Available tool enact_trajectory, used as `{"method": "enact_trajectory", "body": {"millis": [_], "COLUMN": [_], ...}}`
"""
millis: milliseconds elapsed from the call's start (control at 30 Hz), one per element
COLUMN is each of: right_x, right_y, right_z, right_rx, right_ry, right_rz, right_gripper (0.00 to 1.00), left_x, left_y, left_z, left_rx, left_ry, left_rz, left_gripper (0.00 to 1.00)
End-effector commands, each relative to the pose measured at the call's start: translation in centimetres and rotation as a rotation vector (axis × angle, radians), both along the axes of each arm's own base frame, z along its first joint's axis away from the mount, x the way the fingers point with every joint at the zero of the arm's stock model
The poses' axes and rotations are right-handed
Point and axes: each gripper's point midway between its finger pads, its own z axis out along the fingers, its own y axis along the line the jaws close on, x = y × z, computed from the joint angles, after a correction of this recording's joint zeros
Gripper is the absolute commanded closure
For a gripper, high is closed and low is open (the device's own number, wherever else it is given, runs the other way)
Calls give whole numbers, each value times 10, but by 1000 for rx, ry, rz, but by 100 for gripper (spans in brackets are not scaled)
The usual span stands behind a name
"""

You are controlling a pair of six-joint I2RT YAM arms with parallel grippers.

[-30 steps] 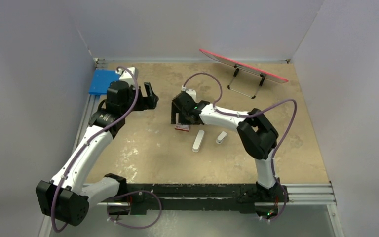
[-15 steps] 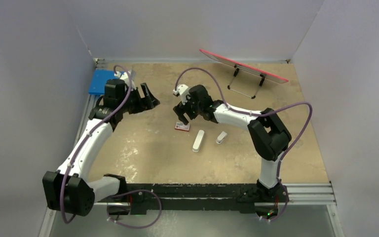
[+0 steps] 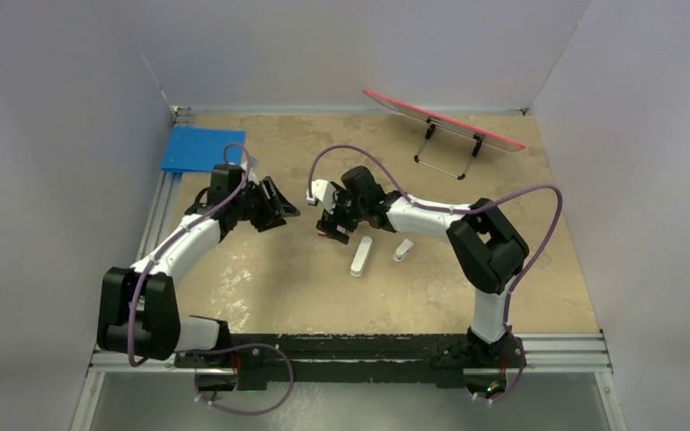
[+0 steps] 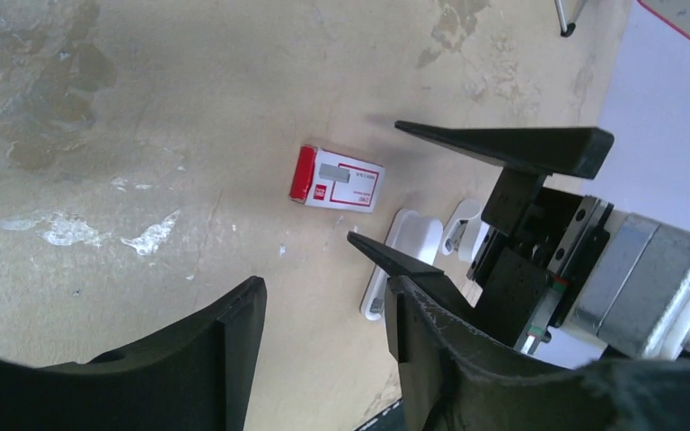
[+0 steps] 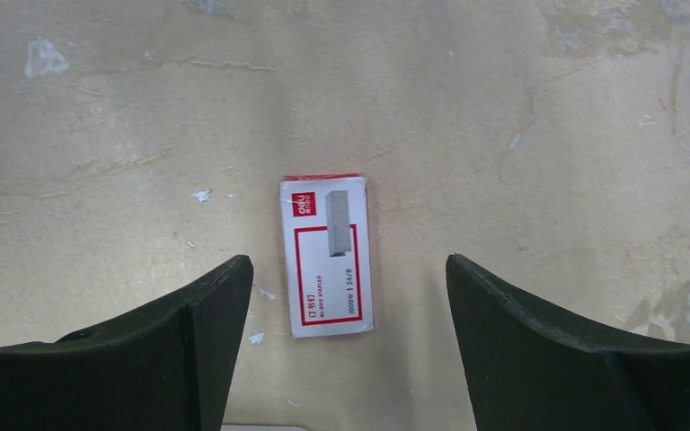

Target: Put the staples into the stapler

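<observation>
A red-and-white staple box [image 5: 326, 254] lies flat and closed on the tabletop; the staples themselves do not show. My right gripper [image 5: 347, 274] hovers open just above the box, a finger on either side of it, and its fingers [image 4: 521, 146] also appear in the left wrist view. The white stapler [image 3: 361, 255] lies right of the box [image 3: 331, 235]. My left gripper [image 3: 280, 208] hangs open and empty to the left of the box [image 4: 337, 179], pointing towards it.
A short white piece [image 3: 402, 249] lies just right of the stapler. A blue flat plate [image 3: 202, 148] sits at the back left. A red-edged board on a wire stand [image 3: 440, 121] is at the back right. White walls enclose three sides.
My left arm has swung down and right towards the middle, uncovering the blue plate, and its jaws have narrowed. My right gripper has turned and still sits over the box.
</observation>
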Motion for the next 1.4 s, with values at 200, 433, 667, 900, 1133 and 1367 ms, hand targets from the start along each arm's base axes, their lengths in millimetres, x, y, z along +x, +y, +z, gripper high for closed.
{"method": "enact_trajectory", "body": {"millis": [200, 433, 667, 900, 1133, 1367], "right_x": [-4, -3, -11, -27, -40, -50], "right_y": [11, 10, 13, 16, 20, 27], "right_z": [-9, -20, -25, -21, -30, -28], "right_rx": [-1, -21, -24, -7, -14, 4], "right_ry": [-1, 4, 35, 25, 64, 76], "right_rz": [81, 82, 131, 223, 280, 315], "right_gripper": [28, 37, 53, 52, 51, 51], "left_x": [18, 18, 8, -8, -14, -10], "left_y": [-5, -9, -15, -24, -36, -40], "left_z": [-13, -25, -37, -54, -67, -72], "left_rx": [-70, -95, -128, -182, -222, -237], "left_ry": [-58, -45, -4, 46, 97, 102], "left_rz": [49, 40, 7, -47, -105, -114], "left_gripper": [53, 53, 53, 53, 53, 58]}}
